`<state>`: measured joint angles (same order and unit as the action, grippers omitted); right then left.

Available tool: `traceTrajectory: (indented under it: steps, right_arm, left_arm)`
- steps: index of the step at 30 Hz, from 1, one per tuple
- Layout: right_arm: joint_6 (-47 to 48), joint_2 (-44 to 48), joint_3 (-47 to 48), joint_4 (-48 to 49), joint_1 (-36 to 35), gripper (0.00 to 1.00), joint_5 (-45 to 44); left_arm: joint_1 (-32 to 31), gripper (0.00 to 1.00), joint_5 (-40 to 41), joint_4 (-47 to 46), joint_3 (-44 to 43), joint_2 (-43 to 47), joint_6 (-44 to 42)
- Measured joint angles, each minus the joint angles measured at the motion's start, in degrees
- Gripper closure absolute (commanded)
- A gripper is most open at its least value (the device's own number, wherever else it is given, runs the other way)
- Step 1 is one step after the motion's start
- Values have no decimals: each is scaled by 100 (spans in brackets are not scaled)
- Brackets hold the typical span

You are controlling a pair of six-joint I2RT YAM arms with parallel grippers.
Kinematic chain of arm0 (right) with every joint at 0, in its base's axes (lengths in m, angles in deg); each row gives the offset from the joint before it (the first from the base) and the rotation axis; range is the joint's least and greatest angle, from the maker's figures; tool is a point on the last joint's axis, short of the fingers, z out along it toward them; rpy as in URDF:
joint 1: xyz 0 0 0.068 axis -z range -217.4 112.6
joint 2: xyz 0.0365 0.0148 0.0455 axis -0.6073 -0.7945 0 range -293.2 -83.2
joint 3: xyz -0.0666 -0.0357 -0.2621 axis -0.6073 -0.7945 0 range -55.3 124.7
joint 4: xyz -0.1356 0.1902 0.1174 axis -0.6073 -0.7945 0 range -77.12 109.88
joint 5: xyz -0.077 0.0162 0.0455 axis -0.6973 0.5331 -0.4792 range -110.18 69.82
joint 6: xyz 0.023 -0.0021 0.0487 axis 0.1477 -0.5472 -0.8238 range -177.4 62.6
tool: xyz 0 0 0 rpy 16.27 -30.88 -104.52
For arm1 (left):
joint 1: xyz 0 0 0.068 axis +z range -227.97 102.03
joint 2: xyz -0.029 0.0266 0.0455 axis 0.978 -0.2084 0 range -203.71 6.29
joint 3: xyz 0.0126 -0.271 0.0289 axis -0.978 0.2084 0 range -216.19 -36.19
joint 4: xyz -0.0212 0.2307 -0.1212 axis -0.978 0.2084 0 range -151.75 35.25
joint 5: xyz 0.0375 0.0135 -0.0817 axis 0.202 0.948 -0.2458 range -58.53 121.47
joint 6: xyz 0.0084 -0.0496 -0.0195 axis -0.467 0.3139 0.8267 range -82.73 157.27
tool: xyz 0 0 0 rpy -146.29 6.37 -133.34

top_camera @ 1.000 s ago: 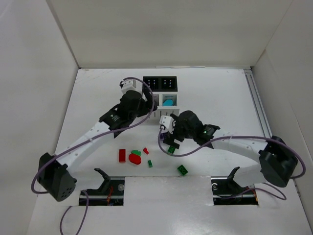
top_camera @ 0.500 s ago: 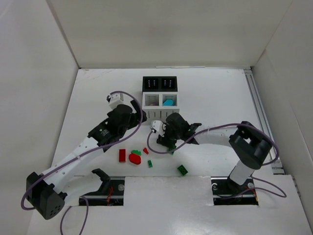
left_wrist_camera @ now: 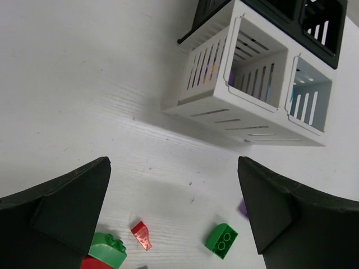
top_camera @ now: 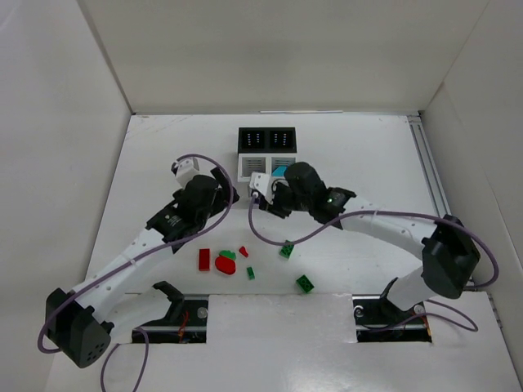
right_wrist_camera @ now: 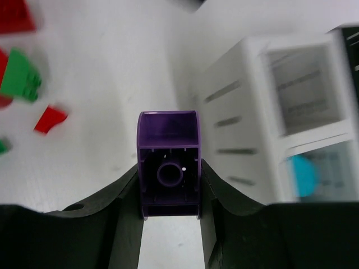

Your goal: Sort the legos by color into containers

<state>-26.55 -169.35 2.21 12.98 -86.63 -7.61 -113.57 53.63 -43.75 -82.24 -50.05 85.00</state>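
My right gripper [right_wrist_camera: 168, 197] is shut on a purple lego [right_wrist_camera: 168, 159], whose hollow underside faces the camera. It hangs just in front of the containers [top_camera: 268, 151], close to the white compartments [right_wrist_camera: 291, 112]; a cyan lego [right_wrist_camera: 303, 175] lies in one of them. My left gripper [left_wrist_camera: 174, 218] is open and holds nothing, above the table to the left of the containers [left_wrist_camera: 252, 84]. On the table lie a red brick [top_camera: 203, 259], a red rounded piece [top_camera: 224, 266] with a green one [top_camera: 227, 255] on it, a small red piece [top_camera: 243, 251] and green legos [top_camera: 286, 251] [top_camera: 305, 283] [top_camera: 251, 273].
White walls close the table on the left, back and right. The two black compartments [top_camera: 266, 138] stand at the far side of the container block. Purple cables loop from both wrists. Both arm bases are at the near edge.
My right gripper has shut on the purple lego and lifted it from the table toward the containers. My left gripper has drawn back from the white compartment and opened wider.
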Motion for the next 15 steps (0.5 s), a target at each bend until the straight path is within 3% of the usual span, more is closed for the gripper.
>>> traceTrajectory:
  steps: [5, 10, 15]
  right_arm:
    - [205, -212, 1397, -173, 361, 77, 79]
    - [417, -999, 2684, -190, 715, 73, 109]
    - [632, -1858, 3276, -450, 780, 59, 85]
  left_arm:
    - [7, 5, -98, 68, 326, 17, 192]
    - [7, 5, -337, 205, 702, 37, 382]
    - [7, 4, -472, 271, 737, 85, 466]
